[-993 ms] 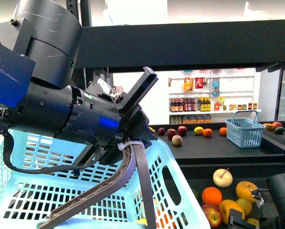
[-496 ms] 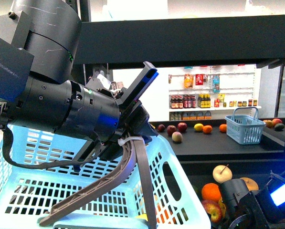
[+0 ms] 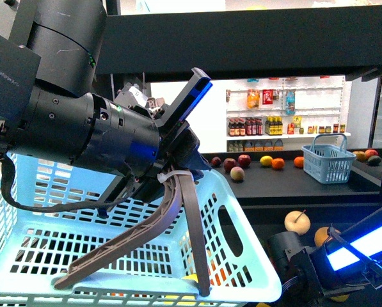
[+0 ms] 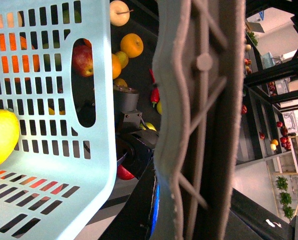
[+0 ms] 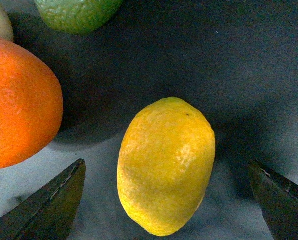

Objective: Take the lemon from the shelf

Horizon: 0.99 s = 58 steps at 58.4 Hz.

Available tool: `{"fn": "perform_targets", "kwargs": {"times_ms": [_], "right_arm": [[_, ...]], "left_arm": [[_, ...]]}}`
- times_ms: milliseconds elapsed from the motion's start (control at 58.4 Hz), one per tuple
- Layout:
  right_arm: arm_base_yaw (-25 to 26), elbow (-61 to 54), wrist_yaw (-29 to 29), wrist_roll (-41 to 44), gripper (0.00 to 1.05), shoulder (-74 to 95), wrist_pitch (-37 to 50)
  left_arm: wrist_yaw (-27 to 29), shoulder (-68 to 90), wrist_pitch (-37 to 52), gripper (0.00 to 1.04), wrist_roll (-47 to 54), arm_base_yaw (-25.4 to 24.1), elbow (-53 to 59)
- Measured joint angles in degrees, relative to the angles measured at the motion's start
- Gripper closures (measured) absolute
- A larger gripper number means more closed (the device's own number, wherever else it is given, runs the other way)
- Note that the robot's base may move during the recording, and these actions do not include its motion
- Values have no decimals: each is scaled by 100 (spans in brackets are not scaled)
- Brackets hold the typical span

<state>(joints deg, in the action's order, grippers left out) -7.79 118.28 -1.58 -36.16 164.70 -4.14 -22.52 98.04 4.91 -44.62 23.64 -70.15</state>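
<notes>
While the right tool hangs with its dark tapered fingertips wide apart, I see the bright yellow, dimpled oval lemon lying between them on the matte black metal shelf, near a glossy pebbled orange. My left tool meets the grey ribbed plastic handle of a pale blue slotted basket; I cannot tell whether it is clamped.

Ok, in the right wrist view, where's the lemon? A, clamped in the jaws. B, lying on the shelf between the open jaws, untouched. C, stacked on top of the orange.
B: the lemon lies on the dark shelf, with the right jaws wide apart on either side and touching neither; the orange sits beside it, apart.
</notes>
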Motion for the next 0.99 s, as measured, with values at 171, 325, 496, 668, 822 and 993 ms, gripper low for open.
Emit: {"fn": "perform_targets", "kwargs": {"times_ms": [171, 325, 496, 668, 822, 993], "right_arm": [[-26, 177, -48, 2, 7, 155, -76], [-26, 396, -103, 4, 7, 356, -146], [-33, 868, -186, 42, 7, 627, -372], [-63, 1167, -219, 127, 11, 780, -476], [-90, 1220, -186, 151, 31, 791, -496], [-90, 1189, -140, 168, 49, 772, -553]], "left_arm": [[-2, 0, 2, 93, 0, 0, 0], [-2, 0, 0, 93, 0, 0, 0], [0, 0, 2, 93, 0, 0, 0], [0, 0, 0, 93, 0, 0, 0], [-2, 0, 2, 93, 0, 0, 0], [-2, 0, 0, 93, 0, 0, 0]]}}
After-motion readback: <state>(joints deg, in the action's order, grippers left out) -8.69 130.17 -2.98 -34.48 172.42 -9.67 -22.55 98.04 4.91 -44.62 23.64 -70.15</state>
